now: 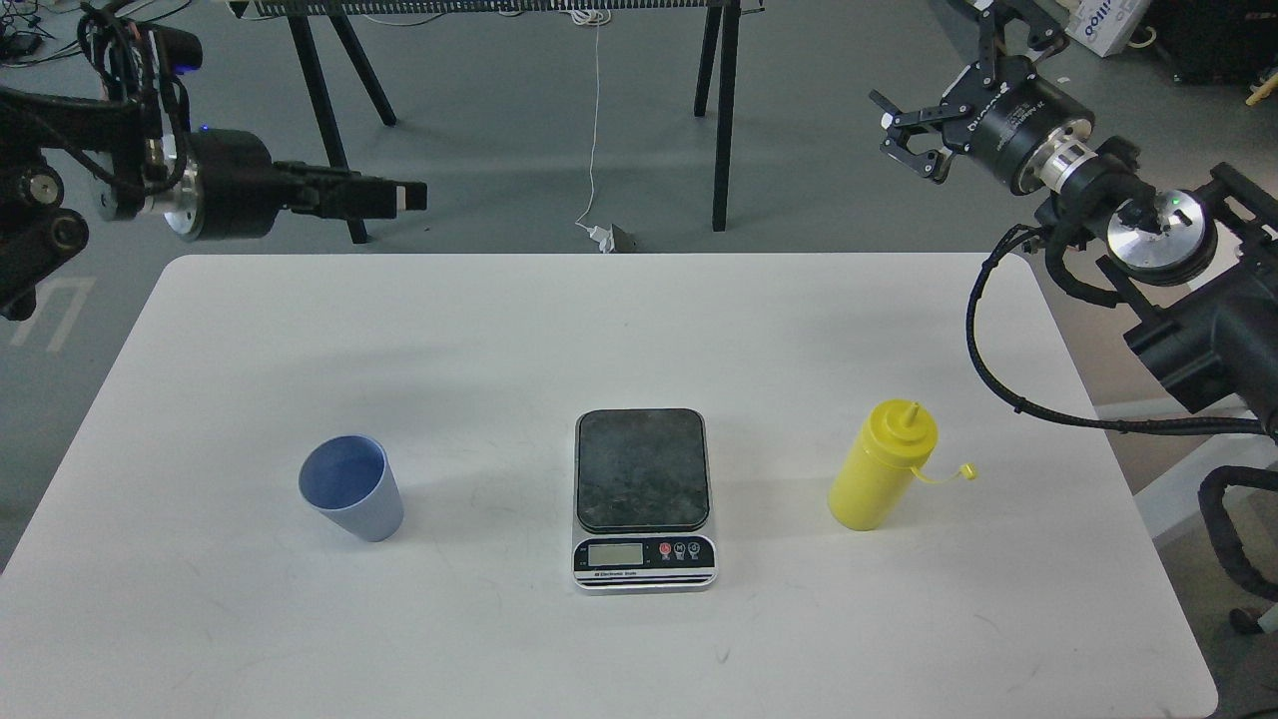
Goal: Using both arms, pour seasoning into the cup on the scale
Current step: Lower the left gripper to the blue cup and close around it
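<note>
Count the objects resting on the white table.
3: the cup at left, the scale in the middle, the seasoning at right. None look hidden.

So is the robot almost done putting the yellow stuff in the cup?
Not yet, nothing looks done. The cup stands on the table left of the scale, whose plate is bare. The yellow bottle stands upright on the right. Neither the left hand nor the right hand holds anything. Everything is left to do.

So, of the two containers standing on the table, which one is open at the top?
The blue cup, left of the scale, has a wide open mouth. The yellow squeeze bottle on the right ends in a domed top with only a nozzle.
</note>
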Robot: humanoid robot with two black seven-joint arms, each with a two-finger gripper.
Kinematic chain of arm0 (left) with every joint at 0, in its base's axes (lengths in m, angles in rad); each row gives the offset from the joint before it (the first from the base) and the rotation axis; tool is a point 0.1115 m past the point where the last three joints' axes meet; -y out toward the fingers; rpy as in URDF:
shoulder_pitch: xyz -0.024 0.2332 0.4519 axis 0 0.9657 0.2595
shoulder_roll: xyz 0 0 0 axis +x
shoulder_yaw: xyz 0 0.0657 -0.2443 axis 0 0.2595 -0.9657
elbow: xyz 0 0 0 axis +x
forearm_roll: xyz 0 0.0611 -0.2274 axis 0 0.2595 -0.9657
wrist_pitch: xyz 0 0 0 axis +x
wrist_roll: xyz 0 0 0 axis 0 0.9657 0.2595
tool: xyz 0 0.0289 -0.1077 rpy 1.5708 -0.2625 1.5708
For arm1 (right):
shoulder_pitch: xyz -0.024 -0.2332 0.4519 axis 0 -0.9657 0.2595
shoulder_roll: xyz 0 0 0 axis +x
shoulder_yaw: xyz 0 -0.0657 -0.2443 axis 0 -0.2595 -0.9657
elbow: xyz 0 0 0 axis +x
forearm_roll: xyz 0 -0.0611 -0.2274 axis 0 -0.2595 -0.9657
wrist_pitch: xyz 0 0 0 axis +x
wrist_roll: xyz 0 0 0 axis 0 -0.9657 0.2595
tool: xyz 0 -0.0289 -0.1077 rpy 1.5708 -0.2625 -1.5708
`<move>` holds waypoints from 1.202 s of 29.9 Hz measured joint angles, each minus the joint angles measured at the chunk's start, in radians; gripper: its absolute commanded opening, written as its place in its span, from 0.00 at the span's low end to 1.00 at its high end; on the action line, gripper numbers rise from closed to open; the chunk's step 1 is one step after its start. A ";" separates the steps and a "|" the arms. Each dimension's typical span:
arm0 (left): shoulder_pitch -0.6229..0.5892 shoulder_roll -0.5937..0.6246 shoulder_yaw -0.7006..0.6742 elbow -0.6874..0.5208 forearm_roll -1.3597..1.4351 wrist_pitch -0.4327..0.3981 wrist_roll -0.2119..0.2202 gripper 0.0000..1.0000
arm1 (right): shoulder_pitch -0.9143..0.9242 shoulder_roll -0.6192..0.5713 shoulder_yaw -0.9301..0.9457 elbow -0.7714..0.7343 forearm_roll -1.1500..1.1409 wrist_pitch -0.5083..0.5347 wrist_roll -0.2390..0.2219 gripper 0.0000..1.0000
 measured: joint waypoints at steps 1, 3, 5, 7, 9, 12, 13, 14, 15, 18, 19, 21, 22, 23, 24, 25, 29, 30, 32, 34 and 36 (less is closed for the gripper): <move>-0.002 0.014 0.022 -0.029 0.018 0.000 0.000 1.00 | -0.001 0.000 0.000 0.000 0.000 0.000 0.000 1.00; -0.001 0.032 0.066 -0.066 0.058 0.000 0.000 1.00 | -0.003 -0.001 0.000 0.000 0.000 0.000 0.001 1.00; 0.001 0.038 0.108 -0.077 0.093 0.000 0.000 1.00 | -0.005 -0.003 0.000 0.001 0.000 0.000 0.001 1.00; 0.004 0.040 0.147 -0.078 0.118 0.000 0.000 1.00 | -0.006 -0.006 -0.001 0.002 -0.001 0.000 0.001 1.00; 0.007 0.041 0.175 -0.071 0.133 0.000 0.001 1.00 | -0.007 -0.008 -0.001 0.002 -0.001 0.000 0.001 1.00; 0.022 0.041 0.193 -0.067 0.140 0.000 0.001 1.00 | -0.015 -0.009 -0.001 0.003 -0.001 0.000 0.002 1.00; 0.029 0.041 0.195 -0.066 0.141 0.000 0.001 1.00 | -0.017 -0.010 -0.001 0.003 -0.001 0.000 0.002 1.00; 0.038 0.041 0.197 -0.065 0.143 0.000 0.001 1.00 | -0.018 -0.010 -0.001 0.004 -0.001 0.000 0.003 1.00; 0.047 0.041 0.198 -0.061 0.145 0.000 0.001 1.00 | -0.019 -0.010 -0.001 0.004 -0.001 0.000 0.004 1.00; 0.065 0.043 0.202 -0.038 0.153 0.000 0.001 1.00 | -0.021 -0.010 -0.001 0.005 -0.001 0.000 0.006 1.00; 0.072 0.043 0.203 -0.030 0.155 0.000 0.001 1.00 | -0.021 -0.010 -0.001 0.005 -0.001 0.000 0.006 1.00; 0.090 0.043 0.203 -0.007 0.157 0.000 0.001 1.00 | -0.027 -0.011 -0.001 0.006 -0.001 0.000 0.007 1.00; 0.097 0.043 0.204 0.005 0.157 0.000 0.001 1.00 | -0.030 -0.012 -0.001 0.006 -0.001 0.000 0.008 1.00; 0.105 0.043 0.204 0.019 0.157 0.000 0.001 1.00 | -0.032 -0.012 -0.001 0.006 -0.001 0.000 0.008 1.00; 0.112 0.043 0.204 0.032 0.157 0.000 0.001 1.00 | -0.034 -0.013 -0.002 0.006 -0.001 0.000 0.008 1.00; 0.118 0.043 0.204 0.043 0.157 0.000 0.001 1.00 | -0.035 -0.013 -0.002 0.006 -0.001 0.000 0.009 1.00; 0.135 0.042 0.204 0.067 0.157 0.000 0.001 1.00 | -0.042 -0.013 -0.004 0.007 -0.001 0.000 0.009 1.00; 0.140 0.041 0.204 0.068 0.157 0.000 0.001 1.00 | -0.043 -0.014 -0.005 0.007 -0.001 0.000 0.009 1.00; 0.146 0.039 0.203 0.068 0.157 0.000 0.001 1.00 | -0.045 -0.015 -0.005 0.007 -0.001 0.000 0.009 1.00; 0.149 0.037 0.203 0.067 0.156 0.000 0.001 1.00 | -0.046 -0.015 -0.006 0.006 -0.002 0.000 0.009 1.00; 0.150 0.036 0.203 0.067 0.156 0.000 0.001 1.00 | -0.048 -0.015 -0.006 0.006 -0.002 0.000 0.009 1.00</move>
